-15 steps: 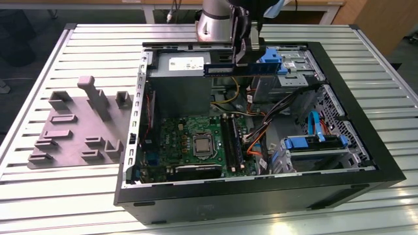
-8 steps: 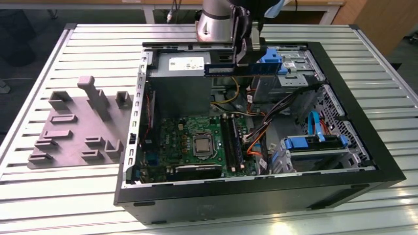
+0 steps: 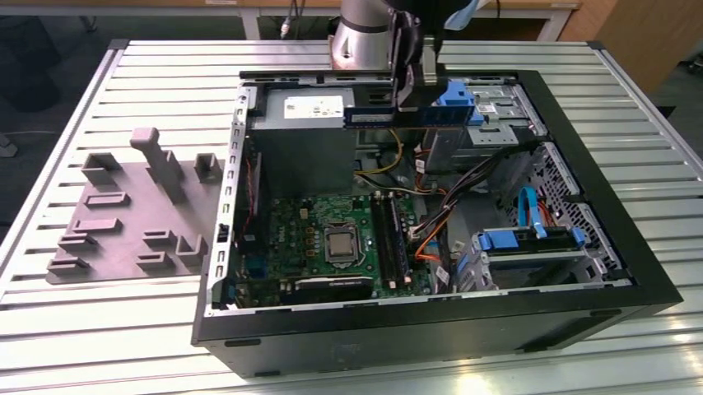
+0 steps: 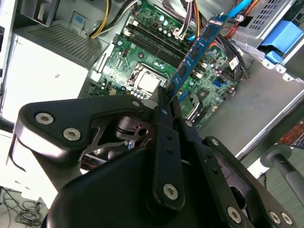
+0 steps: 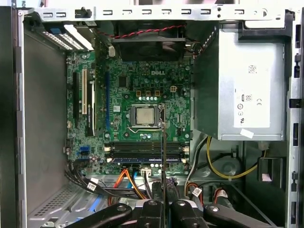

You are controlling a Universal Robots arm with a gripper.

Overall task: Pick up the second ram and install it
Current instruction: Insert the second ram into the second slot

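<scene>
My gripper (image 3: 411, 97) hangs over the back of the open computer case (image 3: 643, 288), shut on the second ram (image 3: 371, 117). The ram is a slim dark stick with blue-green marks. In the second wrist view it juts out from between the fingers (image 4: 161, 123) over the green motherboard (image 4: 118, 71), as the second ram (image 4: 197, 47). The first wrist view has the ram edge-on (image 5: 164, 152), crossing the long black slots (image 5: 137, 149). The stick is in the air, well above the slots (image 3: 390, 243). One slot looks filled with a bluish stick (image 5: 137, 159).
The grey power supply (image 3: 308, 107) sits beside the gripper inside the case. Blue drive caddies (image 3: 528, 243) and orange, blue and black cables (image 3: 439, 222) crowd the exterior view's right. Grey moulded holder blocks (image 3: 132, 214) lie on the slatted table at the exterior view's left.
</scene>
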